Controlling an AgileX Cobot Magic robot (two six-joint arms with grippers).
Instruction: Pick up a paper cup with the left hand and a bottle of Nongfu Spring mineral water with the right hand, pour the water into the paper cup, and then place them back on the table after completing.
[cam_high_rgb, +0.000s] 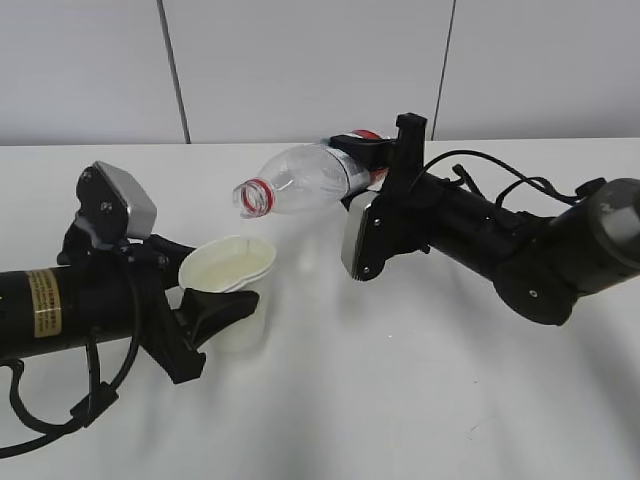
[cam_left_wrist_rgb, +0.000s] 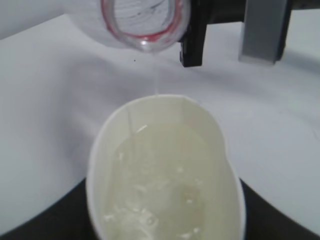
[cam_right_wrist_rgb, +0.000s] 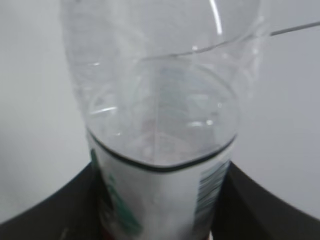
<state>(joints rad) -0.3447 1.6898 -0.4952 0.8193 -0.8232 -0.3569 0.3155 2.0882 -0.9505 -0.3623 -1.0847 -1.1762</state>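
My left hand is shut on a white paper cup, held upright just above the table. Black fingers flank the cup in the left wrist view, where clear water with bubbles nearly fills it. My right hand is shut on the labelled body of the clear Nongfu Spring bottle. The bottle lies tipped almost level, its red-ringed open mouth just above and behind the cup's rim. A thin stream falls from the mouth towards the cup. The right wrist view shows the bottle mostly empty between dark fingers.
The white tabletop spreads round both arms, with a pale wall behind its far edge. The right arm's grey plate hangs close to the right of the cup.
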